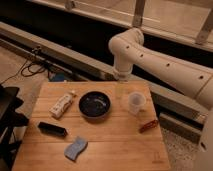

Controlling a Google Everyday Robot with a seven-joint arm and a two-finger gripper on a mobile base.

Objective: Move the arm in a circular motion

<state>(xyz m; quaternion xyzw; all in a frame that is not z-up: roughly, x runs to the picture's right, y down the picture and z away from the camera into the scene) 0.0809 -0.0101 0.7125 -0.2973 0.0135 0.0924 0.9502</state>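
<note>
Six things lie on the wooden bench (125,152): a white bottle (62,104) on its side near the left rear, a dark bowl (94,105) in the middle, a clear cup (136,102) to the right of the bowl, a small reddish bar (148,125) near the right edge, a black oblong block (52,129) at the left front, and a blue sponge (76,148) near the front. The bottle carries a label with dark marks, but none of it can be read.

The arm (165,62) comes in from the right, where the frame cuts it off, and runs up and left to its bulbous elbow (127,44) above the rear of the bench; a short wrist drops straight down from there. The gripper (121,86) hangs under that wrist, over the rear edge of the bench between bowl and cup, touching neither. It shows only faintly against the wood, and I cannot tell whether its jaws are apart or together.

Bare wood lies at the front right of the bench and between sponge and bar. Behind the bench runs a long dark ledge (75,57). Cables (35,67) lie on the floor at the left rear, and a black frame (9,117) at the left edge is cut off. A pale curved part (206,145) fills the lower right corner, also cut off.
</note>
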